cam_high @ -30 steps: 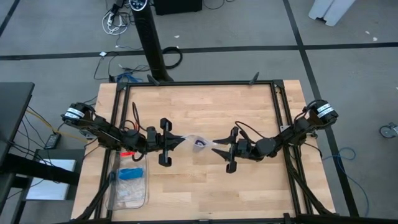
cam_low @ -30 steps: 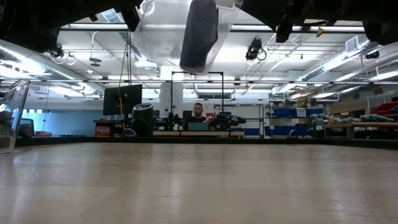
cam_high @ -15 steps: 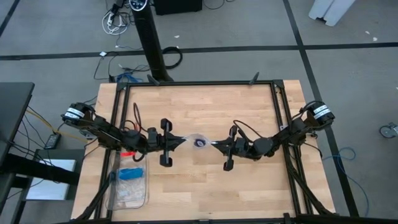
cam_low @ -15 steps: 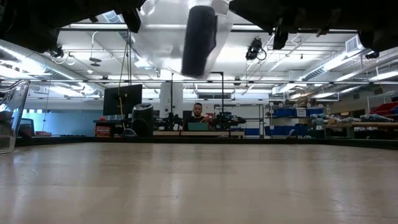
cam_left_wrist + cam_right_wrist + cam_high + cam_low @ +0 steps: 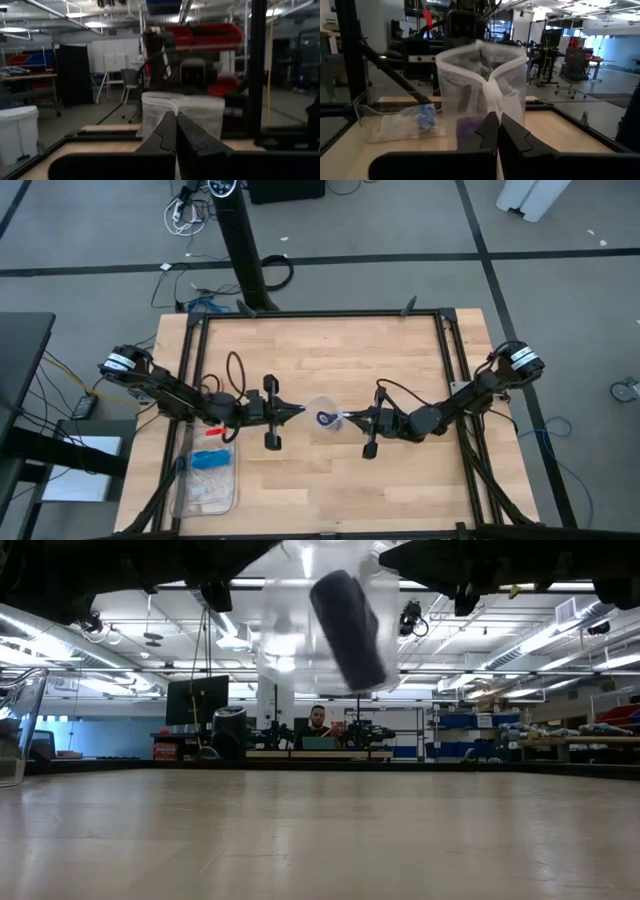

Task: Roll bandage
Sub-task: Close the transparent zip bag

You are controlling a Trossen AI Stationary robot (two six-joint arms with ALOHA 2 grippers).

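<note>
Bandage [image 5: 325, 417], rolled, sits inside a clear bag [image 5: 318, 409] above mid-table in the high view; left gripper [image 5: 296, 412] and right gripper [image 5: 347, 417] pinch opposite bag edges. Low view: roll hangs tilted aloft. Wrist views: fingers clamp the bag's rim. No writing is legible.

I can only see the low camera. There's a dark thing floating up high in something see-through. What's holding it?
Observer: Both grippers. The left gripper and the right gripper each pinch the clear bag's rim from opposite sides, above the table.
Operator: What's the dark thing?
Observer: A rolled navy bandage inside the bag.
Operator: Anything else on the table?
Observer: A clear plastic bin lies near the left arm, with a small light-blue item in it.
</note>
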